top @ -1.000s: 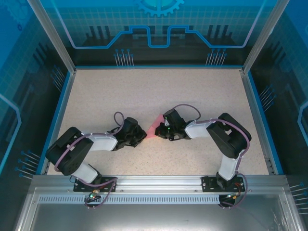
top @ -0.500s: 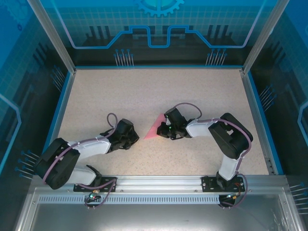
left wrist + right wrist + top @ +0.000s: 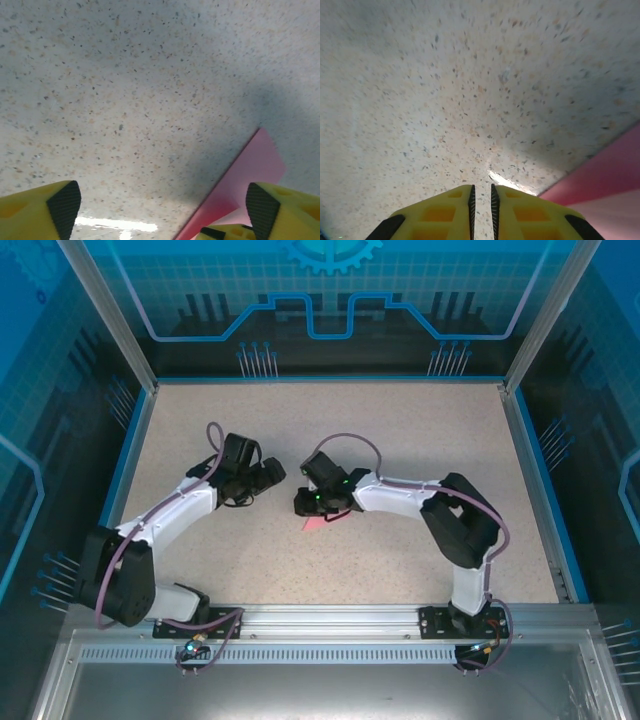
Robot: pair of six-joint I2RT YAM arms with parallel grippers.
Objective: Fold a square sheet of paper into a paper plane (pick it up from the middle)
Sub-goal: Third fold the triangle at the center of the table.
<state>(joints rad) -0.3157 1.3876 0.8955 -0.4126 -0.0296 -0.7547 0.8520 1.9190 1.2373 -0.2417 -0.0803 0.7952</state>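
The pink sheet of paper [image 3: 313,524] lies folded on the speckled table [image 3: 400,430]. From above, my right gripper [image 3: 301,503] covers most of it. Whether it has the shape of the paper plane I cannot tell. In the left wrist view a pink folded edge [image 3: 257,167] runs by the right fingertip [image 3: 262,210]. My left gripper [image 3: 162,202] stands wide open over bare table, holding nothing, and sits left of the paper [image 3: 270,473]. The right gripper's jaws [image 3: 481,192] stand a thin slit apart with only table between them. The paper [image 3: 612,180] lies to their right.
A blue rim [image 3: 125,465] and glass walls [image 3: 330,310] close in the table on three sides. An aluminium rail [image 3: 330,618] with both arm bases runs along the near edge. Both grippers are close together near the table's middle.
The left gripper drew back from the paper towards the far left and opened wide. The right gripper moved left over the paper, and its jaws parted slightly.
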